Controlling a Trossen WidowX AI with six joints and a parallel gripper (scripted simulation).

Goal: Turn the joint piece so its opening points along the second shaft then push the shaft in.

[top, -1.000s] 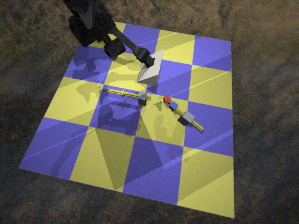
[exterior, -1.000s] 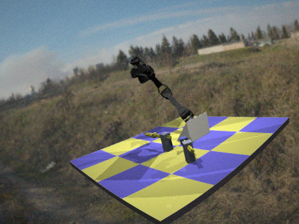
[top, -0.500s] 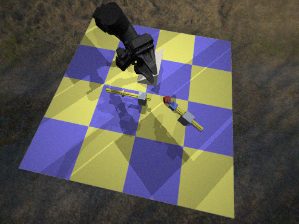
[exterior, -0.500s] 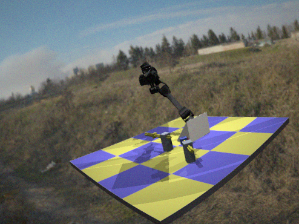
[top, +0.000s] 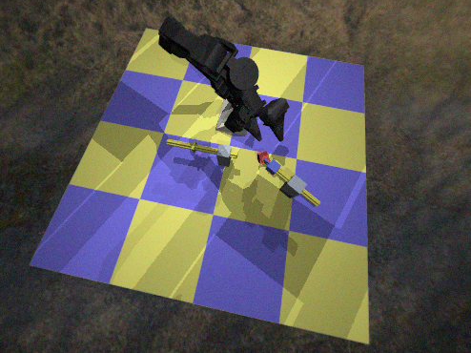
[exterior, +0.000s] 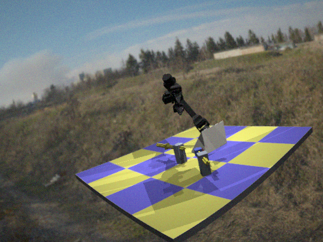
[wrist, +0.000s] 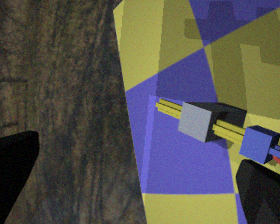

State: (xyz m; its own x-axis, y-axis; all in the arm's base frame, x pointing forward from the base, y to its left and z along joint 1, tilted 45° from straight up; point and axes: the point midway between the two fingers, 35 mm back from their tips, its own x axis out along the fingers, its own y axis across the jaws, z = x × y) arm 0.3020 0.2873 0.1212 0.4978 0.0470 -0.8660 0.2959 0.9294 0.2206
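Observation:
My gripper (top: 271,139) (wrist: 141,158) is open and empty, high above the mat; in the top view its fingers show just behind the joint piece. The red joint piece (top: 263,156) sits by a blue part (top: 273,166) (wrist: 256,144) on the end of the first yellow shaft (top: 311,197) (wrist: 169,108). Its opening's exact direction cannot be told. The first grey block (top: 296,185) (exterior: 204,165) (wrist: 195,121) holds that shaft. The second yellow shaft (top: 207,149) (exterior: 163,145) runs through the second grey block (top: 224,152) (exterior: 180,155). A gap lies between its near end and the red piece.
A pale slanted panel (top: 222,117) (exterior: 214,137) stands at the arm's base, behind the two blocks. Everything stands on a blue and yellow checkered board (top: 248,261) (exterior: 183,212) (wrist: 185,172). The arm's shadow falls across the board around the shafts.

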